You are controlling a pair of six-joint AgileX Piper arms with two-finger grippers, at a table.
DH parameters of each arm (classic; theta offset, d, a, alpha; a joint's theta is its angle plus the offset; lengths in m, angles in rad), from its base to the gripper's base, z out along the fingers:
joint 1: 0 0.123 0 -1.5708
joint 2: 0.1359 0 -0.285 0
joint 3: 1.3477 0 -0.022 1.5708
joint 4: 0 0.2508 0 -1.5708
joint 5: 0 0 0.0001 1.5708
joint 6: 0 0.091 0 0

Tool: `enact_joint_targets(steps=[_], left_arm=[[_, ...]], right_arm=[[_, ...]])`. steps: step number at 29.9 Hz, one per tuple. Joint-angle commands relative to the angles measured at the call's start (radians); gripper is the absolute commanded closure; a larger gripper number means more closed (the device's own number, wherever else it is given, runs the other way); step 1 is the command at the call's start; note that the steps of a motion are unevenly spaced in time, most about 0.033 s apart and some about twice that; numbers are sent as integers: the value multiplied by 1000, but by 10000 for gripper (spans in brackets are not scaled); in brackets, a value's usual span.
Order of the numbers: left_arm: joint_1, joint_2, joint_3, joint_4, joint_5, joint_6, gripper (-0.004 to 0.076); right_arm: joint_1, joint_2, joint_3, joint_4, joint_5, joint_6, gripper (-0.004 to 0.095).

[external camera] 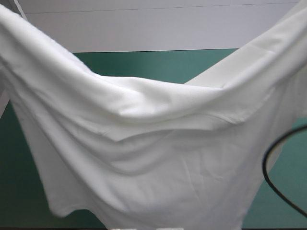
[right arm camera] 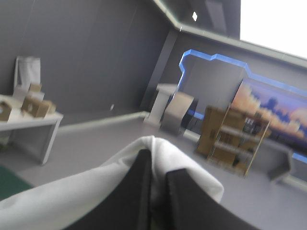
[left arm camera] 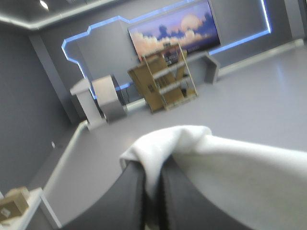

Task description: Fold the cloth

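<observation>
White short-sleeved T-shirt (external camera: 158, 158), held up over teal-green table cover (external camera: 158, 64). Slung wide between both raised arms, sagging in the middle, lower edge hanging loose. Left gripper (left arm camera: 152, 165): broad black fingers (left arm camera: 127, 196) all but closed, pinching a fold of the white cloth. Right gripper (right arm camera: 158, 165): same, clamped on its own bunched fold.

Our high camera looks forward and down from above and behind onto the teal-green covered counter (external camera: 158, 64); the lifted white short-sleeved T-shirt (external camera: 153, 158) hangs close before it, filling most of that view. Our wrist cameras sit just behind the raised left gripper (left arm camera: 152, 165) and right gripper (right arm camera: 158, 165), facing level into the room. All three share the T-shirt, pinched between each gripper's fingers.
</observation>
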State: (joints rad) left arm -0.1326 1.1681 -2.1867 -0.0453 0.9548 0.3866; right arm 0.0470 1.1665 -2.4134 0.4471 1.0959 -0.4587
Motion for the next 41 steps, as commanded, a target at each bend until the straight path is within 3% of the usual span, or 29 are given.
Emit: enact_joint_targets(steps=[1, 6, 11, 15, 19, 26, 29, 32, 35, 37, 41], left_arm=[[-6, 61, 70, 14, -65, -6, 705], [-6, 190, 227, 45, -113, -7, 705], [-6, 366, 306, 45, -262, -7, 705], [-6, 549, 286, 45, -405, -7, 705], [-6, 708, 236, 45, -470, -4, 705], [-6, 841, 214, 45, -461, -11, 705], [5, 845, 214, 45, -447, -35, 698], [5, 841, 214, 45, -417, -35, 617], [5, 827, 211, 45, -336, -37, 500], [5, 800, 211, 45, -305, -37, 439], [5, 703, 211, 51, -284, -45, 411]], right_arm=[[2, 101, 52, -25, 11, 26, 921], [2, 278, 197, -41, -36, 19, 922], [2, 528, 208, -120, -133, 19, 921], [2, 745, 103, -169, -211, 46, 921], [2, 959, -69, -171, -196, 46, 921], [2, 1230, -355, -216, -62, 115, 912], [2, 1242, -355, -216, -64, 113, 757], [2, 1231, -355, -218, -51, 115, 436], [2, 1193, -355, -247, -49, 152, 178], [2, 1150, -355, -275, -38, 156, 129], [2, 1032, -352, -328, -11, 204, 187]])
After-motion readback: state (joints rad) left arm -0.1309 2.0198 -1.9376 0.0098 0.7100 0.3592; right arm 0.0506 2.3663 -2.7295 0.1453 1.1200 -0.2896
